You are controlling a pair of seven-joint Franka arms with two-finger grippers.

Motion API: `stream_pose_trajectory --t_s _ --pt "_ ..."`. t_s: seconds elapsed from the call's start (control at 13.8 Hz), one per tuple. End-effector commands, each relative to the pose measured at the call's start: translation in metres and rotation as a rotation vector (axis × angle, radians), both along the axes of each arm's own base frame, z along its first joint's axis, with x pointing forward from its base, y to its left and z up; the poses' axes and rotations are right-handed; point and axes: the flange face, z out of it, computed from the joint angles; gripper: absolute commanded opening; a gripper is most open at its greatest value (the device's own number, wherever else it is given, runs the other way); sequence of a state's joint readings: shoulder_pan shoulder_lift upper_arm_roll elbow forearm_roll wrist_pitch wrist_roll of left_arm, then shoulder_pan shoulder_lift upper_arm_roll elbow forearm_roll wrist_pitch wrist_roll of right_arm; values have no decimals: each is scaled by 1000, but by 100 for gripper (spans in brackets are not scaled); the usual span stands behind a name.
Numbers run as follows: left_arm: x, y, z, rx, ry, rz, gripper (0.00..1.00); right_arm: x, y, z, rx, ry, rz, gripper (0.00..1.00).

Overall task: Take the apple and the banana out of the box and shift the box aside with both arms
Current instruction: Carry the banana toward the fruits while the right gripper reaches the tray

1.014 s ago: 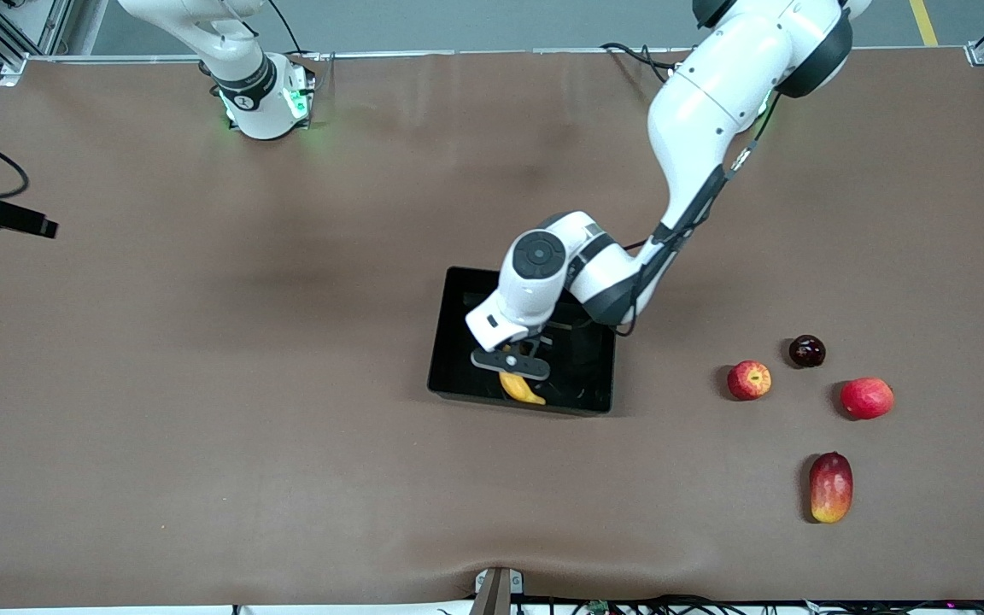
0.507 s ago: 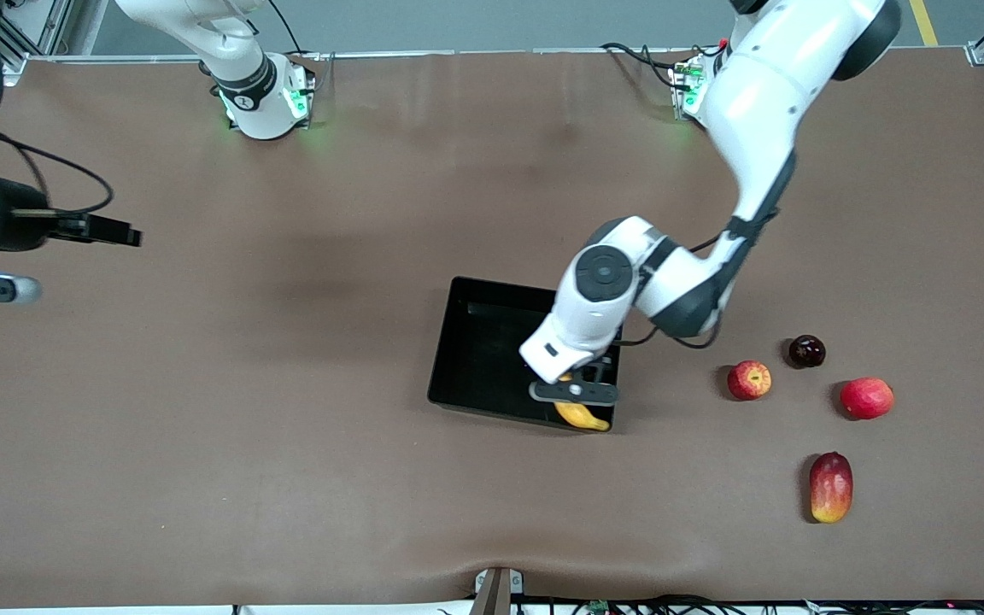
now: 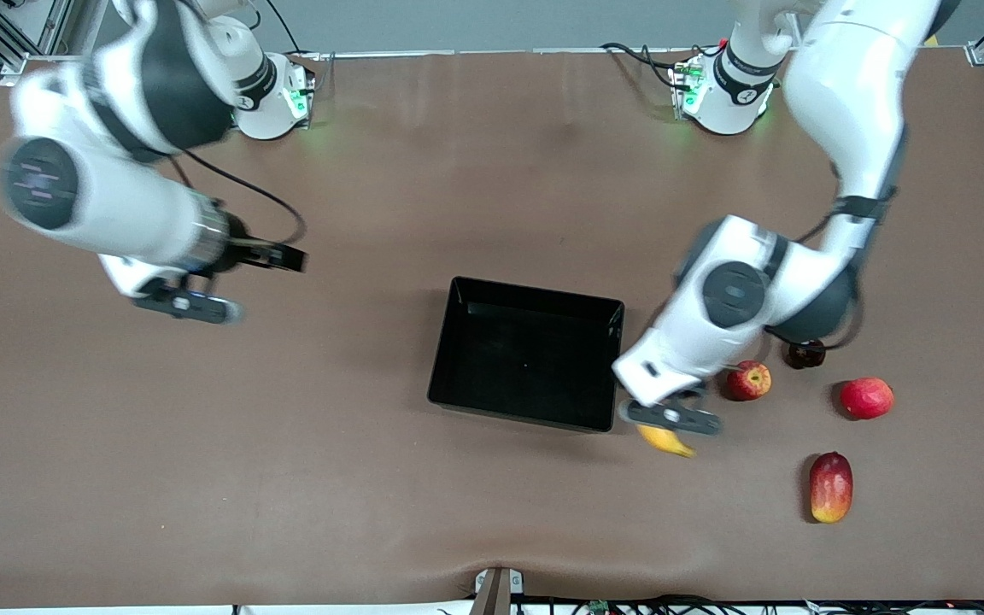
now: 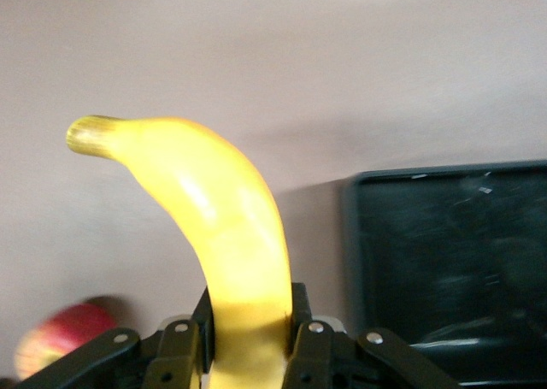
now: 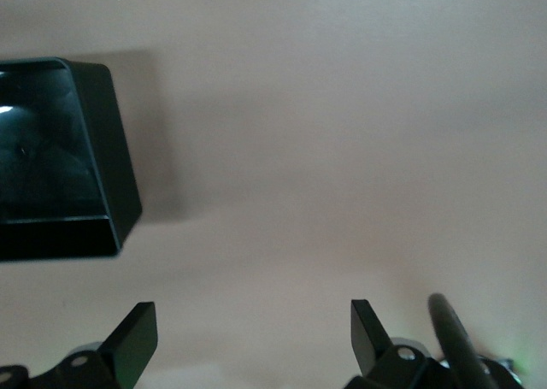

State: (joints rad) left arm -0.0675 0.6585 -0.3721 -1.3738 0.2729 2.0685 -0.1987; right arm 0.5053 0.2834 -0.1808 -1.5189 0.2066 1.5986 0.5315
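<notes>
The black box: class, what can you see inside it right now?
Nothing lies inside the black box; its whole floor shows bare. The banana is outside it, gripped in the left gripper over the table.

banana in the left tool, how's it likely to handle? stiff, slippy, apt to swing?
The banana looks stiff: it juts from the left tool without drooping. Its skin is glossy, and the fingers pinch only one end, so it might pivot or slip on fast moves. Being curved, once set down on the table it would probably rock rather than roll far.
</notes>
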Motion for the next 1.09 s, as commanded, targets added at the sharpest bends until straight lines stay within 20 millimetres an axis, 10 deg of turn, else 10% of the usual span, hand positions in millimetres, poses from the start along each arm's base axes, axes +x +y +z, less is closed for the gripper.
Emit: stream_pose_trajectory --t_s 0.0,0.29,0.65,0.8,1.01 --pt "10 54 -6 13 28 -146 0 2 55 -41 -22 -24 -38 100" --pt "28 135 -31 36 56 -329 0 -1 132 -129 -47 -92 -17 100" --pt "36 199 -76 130 86 -520 0 5 171 -217 -32 -208 6 97" --pt "33 202 -98 127 95 -529 0 4 175 -224 -30 -215 10 31" --pt "28 204 -124 106 68 -524 0 0 180 -232 -36 -207 18 0"
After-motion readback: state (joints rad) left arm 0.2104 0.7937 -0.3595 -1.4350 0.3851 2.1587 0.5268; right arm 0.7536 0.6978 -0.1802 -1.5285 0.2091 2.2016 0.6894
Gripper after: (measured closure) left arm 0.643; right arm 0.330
